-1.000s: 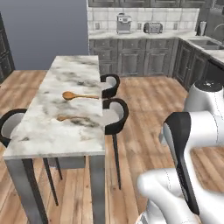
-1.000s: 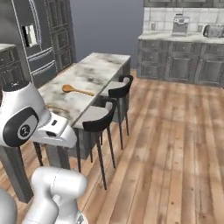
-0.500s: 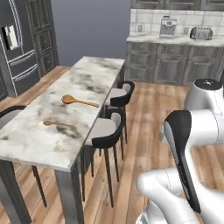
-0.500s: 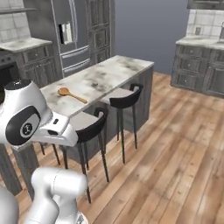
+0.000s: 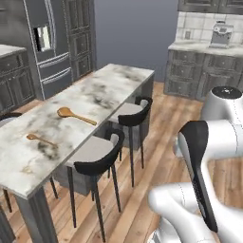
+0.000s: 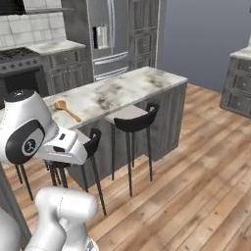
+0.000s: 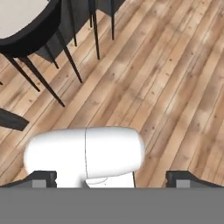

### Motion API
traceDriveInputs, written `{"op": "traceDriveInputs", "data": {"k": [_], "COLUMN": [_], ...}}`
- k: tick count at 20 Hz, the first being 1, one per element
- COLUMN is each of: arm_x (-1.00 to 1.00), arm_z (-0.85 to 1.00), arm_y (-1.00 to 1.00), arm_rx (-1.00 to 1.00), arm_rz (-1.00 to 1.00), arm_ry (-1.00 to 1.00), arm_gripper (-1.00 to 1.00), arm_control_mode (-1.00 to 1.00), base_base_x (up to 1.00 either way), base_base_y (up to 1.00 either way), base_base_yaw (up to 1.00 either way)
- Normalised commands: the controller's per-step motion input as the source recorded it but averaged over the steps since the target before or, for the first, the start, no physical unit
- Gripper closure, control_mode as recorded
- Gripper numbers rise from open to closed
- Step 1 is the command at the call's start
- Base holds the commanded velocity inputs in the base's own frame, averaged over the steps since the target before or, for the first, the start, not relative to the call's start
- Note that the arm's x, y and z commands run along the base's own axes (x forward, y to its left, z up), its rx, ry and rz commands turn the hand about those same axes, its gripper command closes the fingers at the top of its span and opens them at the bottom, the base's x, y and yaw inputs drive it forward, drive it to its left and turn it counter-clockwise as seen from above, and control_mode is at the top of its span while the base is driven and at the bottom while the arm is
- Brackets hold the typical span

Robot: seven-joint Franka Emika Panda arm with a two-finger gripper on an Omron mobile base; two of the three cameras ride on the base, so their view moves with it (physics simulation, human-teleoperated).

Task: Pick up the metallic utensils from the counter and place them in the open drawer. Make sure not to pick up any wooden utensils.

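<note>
The counter (image 5: 102, 97) is a long white marble island; it also stands left of centre in the right base view (image 6: 122, 88). Two wooden utensils lie on it: a large spoon (image 5: 75, 115) (image 6: 67, 110) and, nearer me, a small spoon (image 5: 40, 139). The metallic utensils and the open drawer are out of view. My gripper (image 7: 112, 180) hangs over bare wood floor beside a stool, well away from the counter top. Its fingertips (image 7: 43, 178) stand wide apart, open, with nothing between them.
Two black stools with pale seats (image 5: 95, 154) (image 5: 132, 110) stand along the counter's near side. A steel fridge (image 5: 47, 42) is behind the island, a stove (image 6: 19, 63) to the left, and grey cabinets with a coffee machine (image 5: 220, 34) at the back right.
The base has driven and turned, so the whole scene has shifted: the island now runs diagonally and the fridge has come into view. The spoons lie where they were on the counter.
</note>
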Motion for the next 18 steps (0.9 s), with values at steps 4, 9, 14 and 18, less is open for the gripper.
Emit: {"op": "traceDriveInputs", "data": {"k": [4, 9, 14, 18], "arm_x": [0.00, 0.00, 0.00, 0.00], "arm_z": [0.00, 0.00, 0.00, 0.00], "arm_y": [0.00, 0.00, 0.00, 0.00], "arm_rx": [0.00, 0.00, 0.00, 0.00], "arm_rz": [0.00, 0.00, 0.00, 0.00], "arm_ry": [0.00, 0.00, 0.00, 0.00], "arm_gripper": [-1.00, -1.00, -1.00, -1.00], "arm_control_mode": [1.00, 1.00, 1.00, 1.00], "base_base_x": [0.57, 0.59, 0.54, 0.46], "base_base_y": [-0.93, -0.89, -0.90, -0.88], "base_base_yaw": [0.61, 0.66, 0.68, 0.70]}}
